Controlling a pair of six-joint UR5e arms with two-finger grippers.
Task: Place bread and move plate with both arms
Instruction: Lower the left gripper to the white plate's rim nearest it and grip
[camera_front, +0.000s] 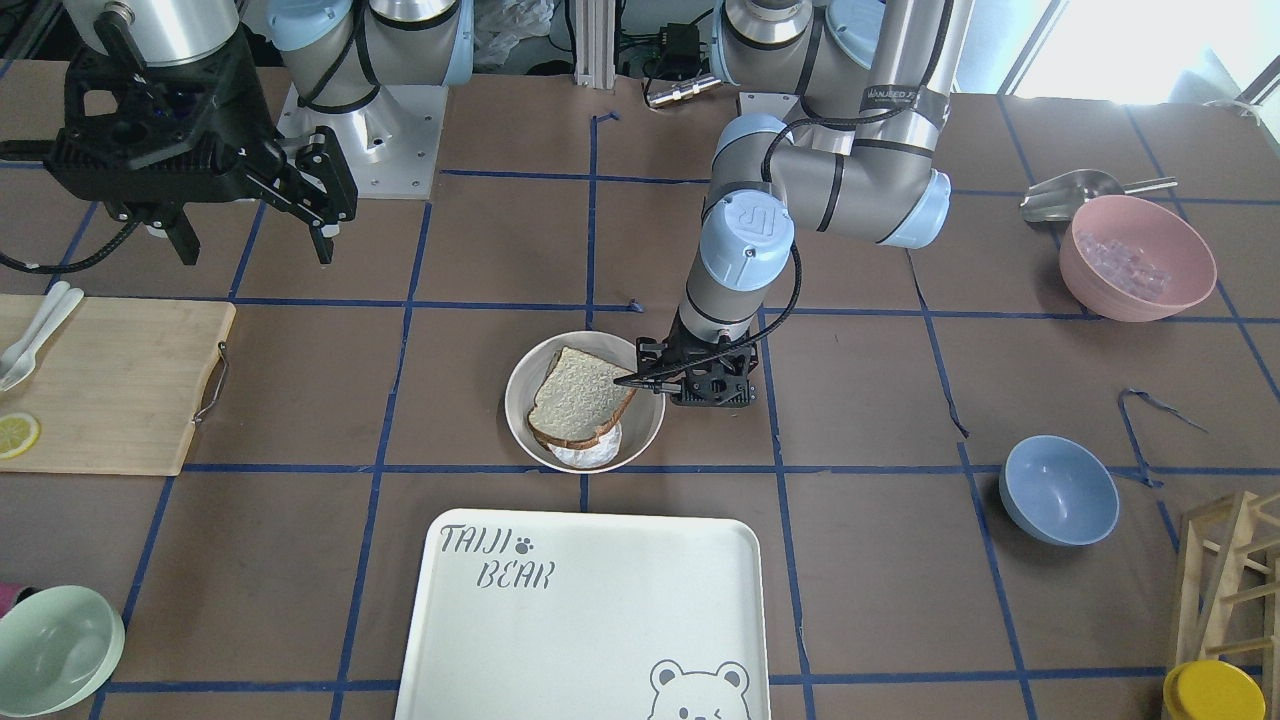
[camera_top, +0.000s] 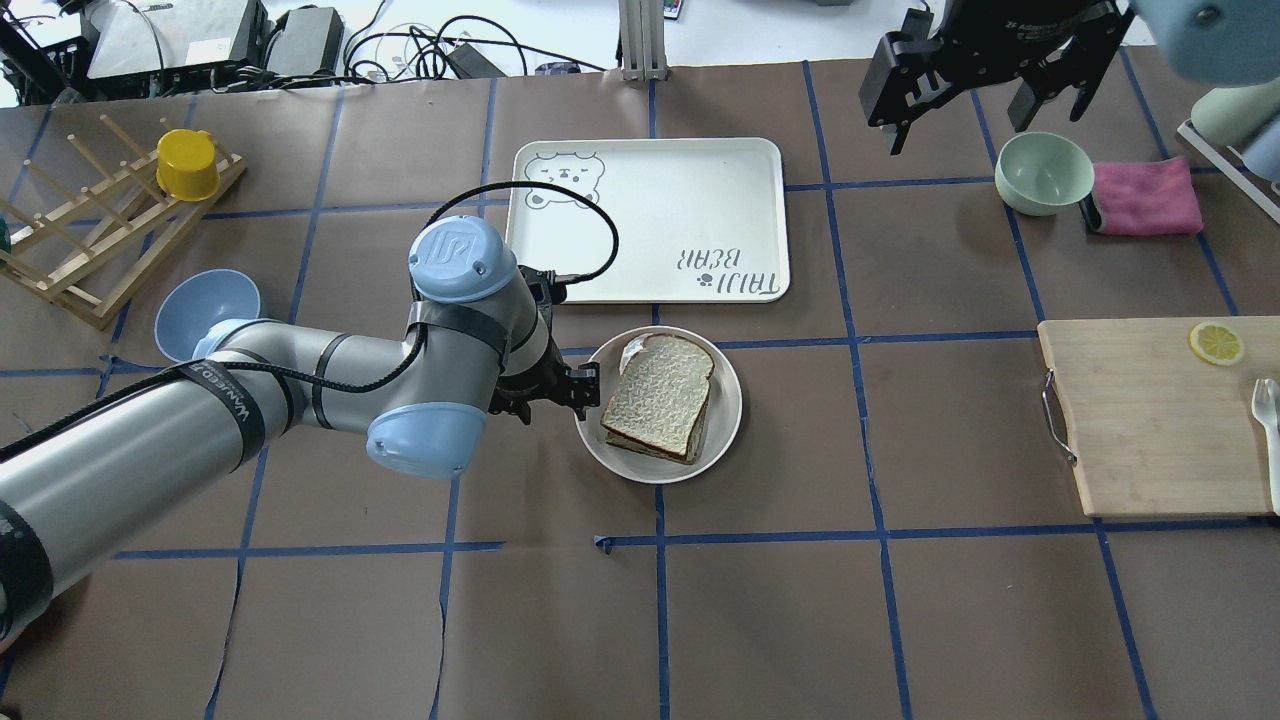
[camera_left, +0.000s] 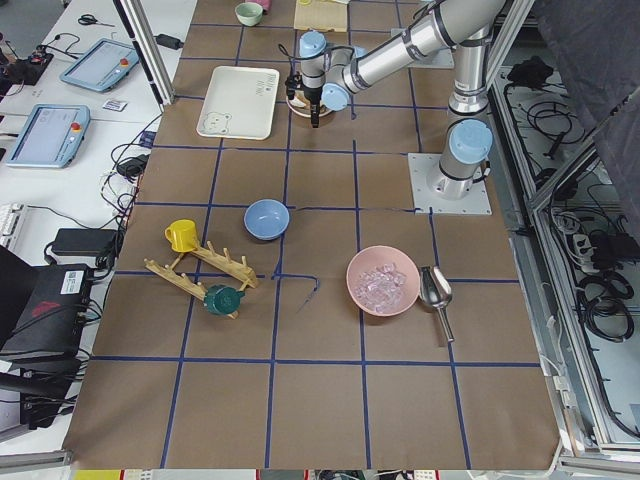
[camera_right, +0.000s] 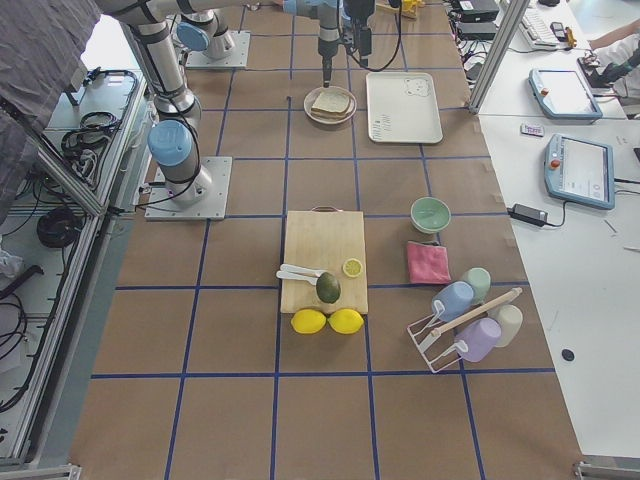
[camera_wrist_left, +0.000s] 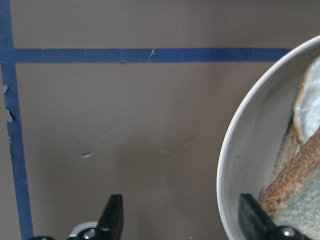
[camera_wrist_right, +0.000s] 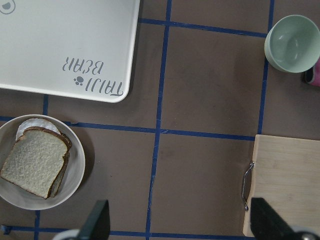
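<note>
The bread lies flat in the cream-white plate at the table's middle, on top of another slice and something white. The left gripper is low at the plate's left rim. In the left wrist view the left gripper is open, with one finger outside the plate and one finger inside it beside the bread. The right gripper hangs high over the far right of the table, open and empty. Its wrist view shows the plate and the bread far below.
The white bear tray lies just beyond the plate. A pale green bowl and a pink cloth sit off to the side of the right gripper. A wooden cutting board with a lemon slice is at the right. A blue bowl and a wooden rack are at the left.
</note>
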